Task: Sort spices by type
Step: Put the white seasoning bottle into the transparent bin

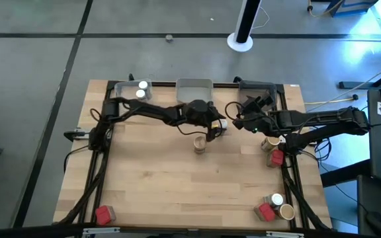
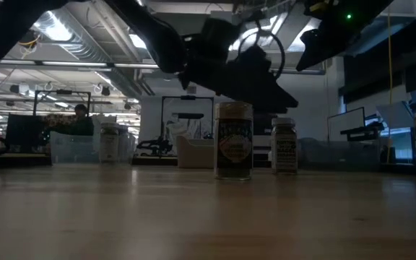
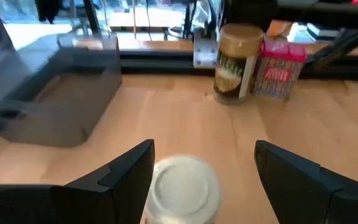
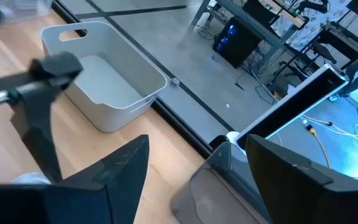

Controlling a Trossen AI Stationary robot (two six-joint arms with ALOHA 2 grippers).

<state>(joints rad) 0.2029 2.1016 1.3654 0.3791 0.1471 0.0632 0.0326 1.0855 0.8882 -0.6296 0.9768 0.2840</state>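
The left gripper point(image 1: 211, 130) hangs over the middle of the desk point(image 1: 157, 178), toward its far edge, with its fingers point(image 3: 120, 171) spread wide on either side of a white-capped jar point(image 3: 184, 186), not touching it. Just on the near side of this gripper a tan-brown jar point(image 1: 200, 144) stands upright. The right gripper point(image 1: 242, 122) hovers close by, near the far edge and before the right-hand tray point(image 1: 256, 89), its fingers point(image 4: 120, 171) spread with nothing between them. Two white-capped jars point(image 1: 141, 89) sit in the left tray point(image 1: 119, 88) at the far left corner; the middle tray point(image 1: 194, 88) holds nothing visible. By the right edge stand a tan-brown jar point(image 1: 270, 143) and a red packet point(image 1: 276, 157). At the near right corner a white-capped jar point(image 1: 276, 199), a red packet point(image 1: 266, 211) and a tan jar point(image 1: 286, 212) are clustered. Another red packet point(image 1: 102, 214) lies at the near left corner.
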